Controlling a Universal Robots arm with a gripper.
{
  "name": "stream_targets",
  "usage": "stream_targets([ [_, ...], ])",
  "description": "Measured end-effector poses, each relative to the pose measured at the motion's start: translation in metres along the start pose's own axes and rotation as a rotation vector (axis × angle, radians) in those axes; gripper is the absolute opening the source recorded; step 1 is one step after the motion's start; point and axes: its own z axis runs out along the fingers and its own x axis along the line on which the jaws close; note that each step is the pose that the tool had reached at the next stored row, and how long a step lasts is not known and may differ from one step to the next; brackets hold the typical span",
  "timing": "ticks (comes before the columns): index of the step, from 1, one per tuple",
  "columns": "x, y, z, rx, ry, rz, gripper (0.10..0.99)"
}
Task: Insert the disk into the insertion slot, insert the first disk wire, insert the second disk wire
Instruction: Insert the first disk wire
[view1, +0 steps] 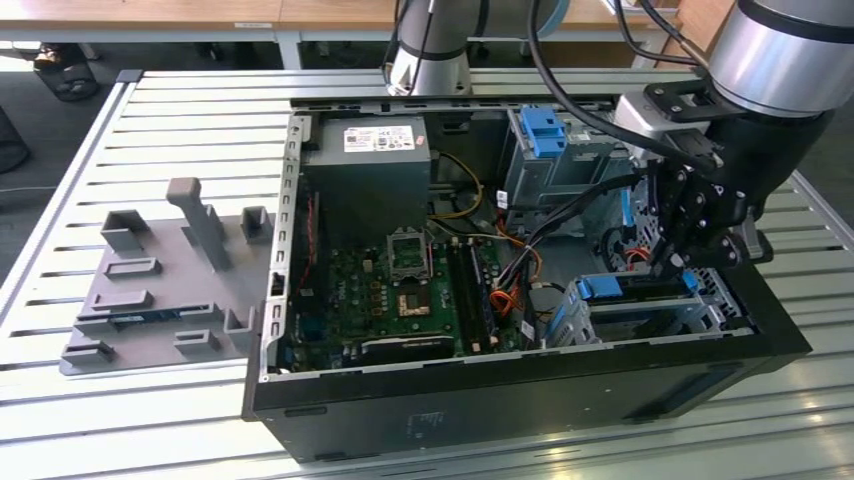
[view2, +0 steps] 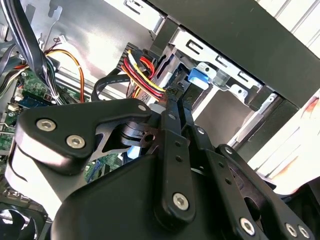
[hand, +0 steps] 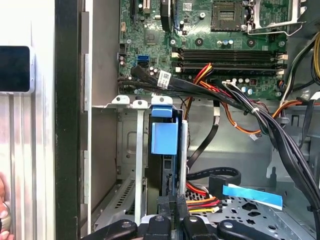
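Observation:
The disk, with its bright blue caddy, sits in the insertion slot, the low grey cage at the case's front corner on the exterior view's right. In the first wrist view the disk stands edge-on between the slot's walls. My gripper reaches down into the case right over it. In both wrist views the gripper is shut, its tips at the disk's rear edge. A red-yellow-black wire bundle and a black flat cable with a blue tag lie beside the tips.
The open computer case holds a green motherboard, a grey power supply and a taller metal bay with a blue tab. Black cable bundles cross beside the cage. A grey fixture plate lies on the slatted table.

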Motion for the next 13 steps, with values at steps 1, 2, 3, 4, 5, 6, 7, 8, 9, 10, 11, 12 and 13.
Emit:
stream_targets([
  [1, 0.0, 0.0, 0.0002, 0.0, 0.0001, -0.001, 0.165],
  [2, 0.0001, 0.0, 0.0004, 0.0, 0.0001, -0.001, 0.165],
  [3, 0.0001, 0.0001, 0.0007, 0.0, 0.0, -0.001, 0.165],
  [4, 0.0001, 0.0001, 0.0009, 0.0, 0.0, -0.001, 0.165],
  [5, 0.0, 0.0001, 0.0011, 0.0, 0.0, -0.001, 0.165],
  [6, 0.0001, 0.0001, 0.0013, 0.0, 0.0, -0.001, 0.165],
  [7, 0.0, 0.0001, 0.0015, 0.0, 0.0, -0.001, 0.165],
  [8, 0.0, 0.0001, 0.0017, 0.0, 0.0001, -0.001, 0.165],
  [9, 0.0, 0.0001, 0.0019, 0.0, 0.0, -0.001, 0.165],
  [10, 0.0, 0.0002, 0.0021, 0.0, 0.0, -0.001, 0.165],
  [11, 0.0, 0.0002, 0.0022, 0.0, 0.0, -0.001, 0.165],
  [12, 0.0, 0.0002, 0.0023, 0.0, 0.0001, -0.001, 0.165],
  [13, 0.0, 0.0002, 0.0023, 0.0, 0.0001, -0.001, 0.165],
])
